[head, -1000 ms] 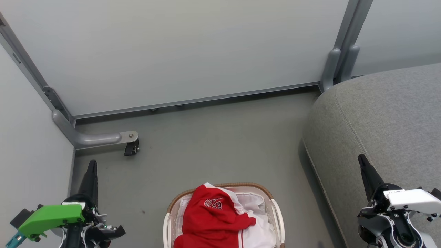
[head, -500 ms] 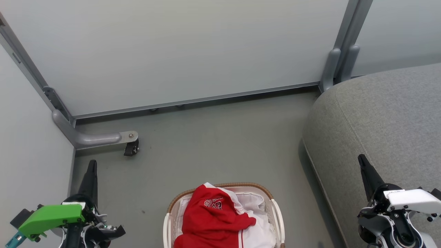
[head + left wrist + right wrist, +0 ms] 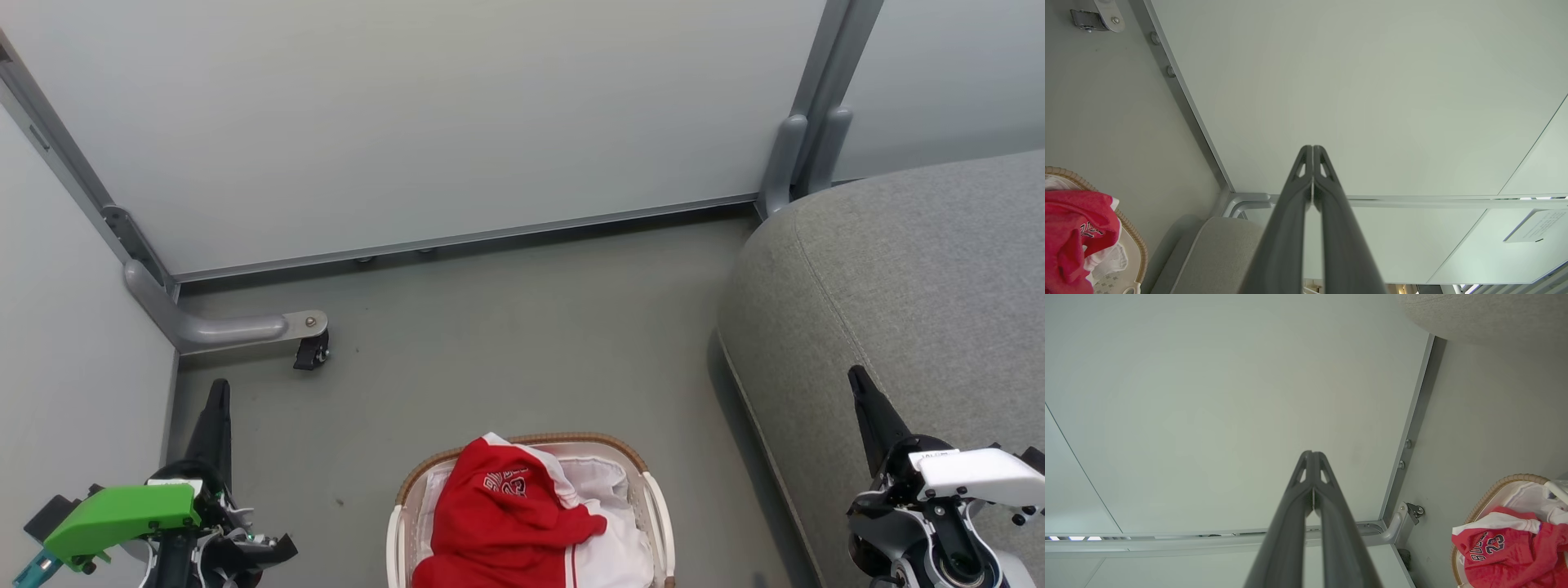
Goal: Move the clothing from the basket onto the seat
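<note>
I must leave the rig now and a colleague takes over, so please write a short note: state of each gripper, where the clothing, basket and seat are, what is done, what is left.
Left gripper: jaws shut, empty, at lower left above the floor.
Right gripper: jaws shut, empty, at lower right, seen against the seat.
Clothing: red and white, piled in the basket, which stands on the floor between the grippers.
Seat: right of the basket, no clothing on the visible part.
Done: nothing yet.
Left: grasp the clothing, carry it to the seat, release.
</note>
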Tool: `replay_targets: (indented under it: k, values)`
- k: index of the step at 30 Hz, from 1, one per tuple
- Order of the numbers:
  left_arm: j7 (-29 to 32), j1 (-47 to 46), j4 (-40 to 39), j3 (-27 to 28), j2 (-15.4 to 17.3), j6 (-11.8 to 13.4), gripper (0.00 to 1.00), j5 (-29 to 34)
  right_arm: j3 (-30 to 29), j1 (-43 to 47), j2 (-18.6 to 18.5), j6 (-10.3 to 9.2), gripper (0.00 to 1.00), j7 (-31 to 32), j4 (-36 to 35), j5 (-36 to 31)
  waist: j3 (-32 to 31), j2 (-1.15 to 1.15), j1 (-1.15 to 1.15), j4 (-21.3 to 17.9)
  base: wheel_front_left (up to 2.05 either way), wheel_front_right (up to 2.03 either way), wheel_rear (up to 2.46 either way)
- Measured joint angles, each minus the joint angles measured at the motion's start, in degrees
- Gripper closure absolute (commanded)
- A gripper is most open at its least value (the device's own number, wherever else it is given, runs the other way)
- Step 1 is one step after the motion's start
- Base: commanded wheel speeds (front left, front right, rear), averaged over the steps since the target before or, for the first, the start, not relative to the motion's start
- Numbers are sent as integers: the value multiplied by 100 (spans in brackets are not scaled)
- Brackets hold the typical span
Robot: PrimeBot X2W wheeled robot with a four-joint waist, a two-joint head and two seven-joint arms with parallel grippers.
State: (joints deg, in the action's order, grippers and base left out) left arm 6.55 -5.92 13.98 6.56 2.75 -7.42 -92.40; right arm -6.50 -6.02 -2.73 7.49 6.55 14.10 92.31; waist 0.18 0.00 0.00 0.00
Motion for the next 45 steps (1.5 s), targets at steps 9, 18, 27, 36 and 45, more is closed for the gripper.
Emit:
replay_targets:
  k: [9,18,27,36,45]
  values:
    - [0,0,1,0,0,0,100,-1,0,0,-1,0,100,0,-1,0,0,0,0,0,0,0,0]
    - [0,0,2,0,0,0,100,0,0,0,-1,0,100,0,-1,0,0,0,0,0,0,0,0]
    - [0,0,1,-1,0,0,100,0,0,0,-1,0,100,0,-1,0,0,0,0,0,0,0,0]
    - [-5,92,152,-15,-30,3,0,-1,12,108,49,-2,0,-1,145,-1,0,0,0,0,0,0,0]
    - [-188,249,271,-263,-58,3,0,21,71,256,105,-2,0,-175,297,-107,3,0,0,4,0,0,0]
